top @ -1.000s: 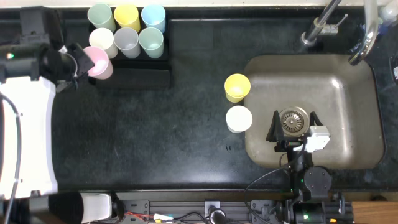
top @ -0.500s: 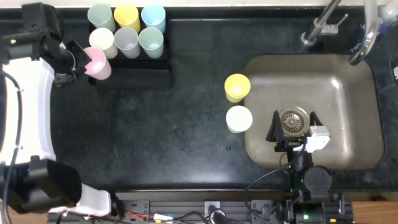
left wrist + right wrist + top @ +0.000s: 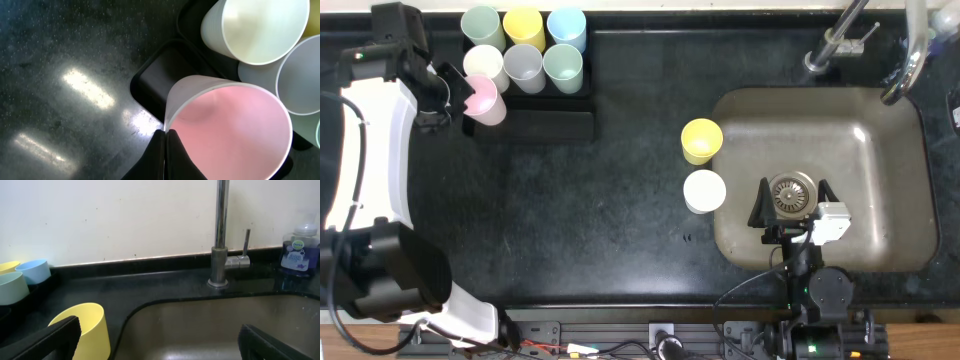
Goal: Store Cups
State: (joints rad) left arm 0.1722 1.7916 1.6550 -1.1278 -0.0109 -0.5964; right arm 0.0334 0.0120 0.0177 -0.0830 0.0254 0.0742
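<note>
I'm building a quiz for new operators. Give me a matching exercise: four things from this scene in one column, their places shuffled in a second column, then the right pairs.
Things
1. pink cup
2. blue cup
3. right gripper
4. faucet

Places
a. behind the sink
b. over the sink, open
c. pinched by its rim in the left gripper
d. in the back row of the tray

Pairs: 1-c, 2-d, 3-b, 4-a.
</note>
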